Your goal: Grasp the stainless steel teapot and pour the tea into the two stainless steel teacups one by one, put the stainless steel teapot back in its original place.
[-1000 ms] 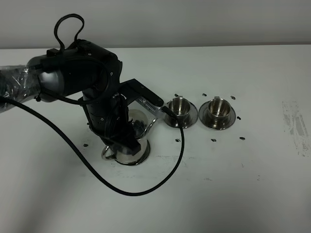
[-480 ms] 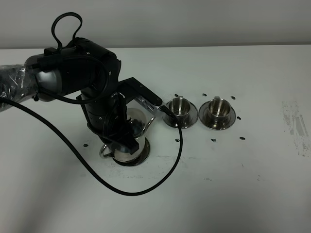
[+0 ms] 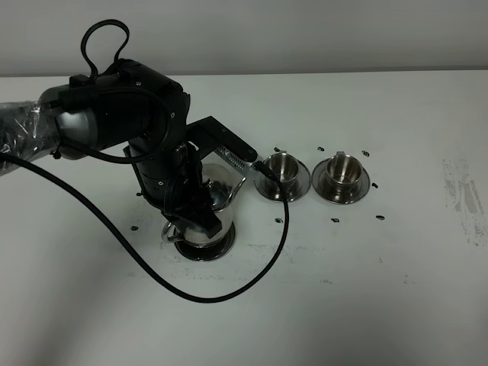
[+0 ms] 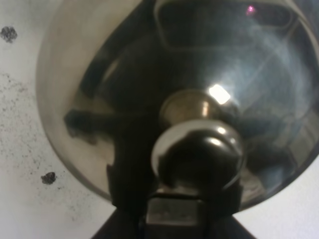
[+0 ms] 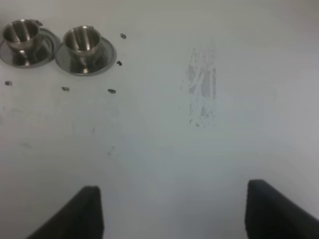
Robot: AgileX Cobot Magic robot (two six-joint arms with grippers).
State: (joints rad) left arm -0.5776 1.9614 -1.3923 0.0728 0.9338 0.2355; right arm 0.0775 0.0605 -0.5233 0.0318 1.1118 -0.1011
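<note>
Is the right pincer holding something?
No, the right pincer stands open above the white table, with nothing between its jaws.

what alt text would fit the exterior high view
A black robot arm reaches in from the left, with the left gripper shut on a shiny teapot on a white table. To the teapot's right, two small steel cups stand side by side on saucers.

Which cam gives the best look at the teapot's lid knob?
Left wrist: the lid knob sits close and unblocked. Exterior high shows only part of the teapot, the left arm covering its knob. Right wrist misses it.
</note>
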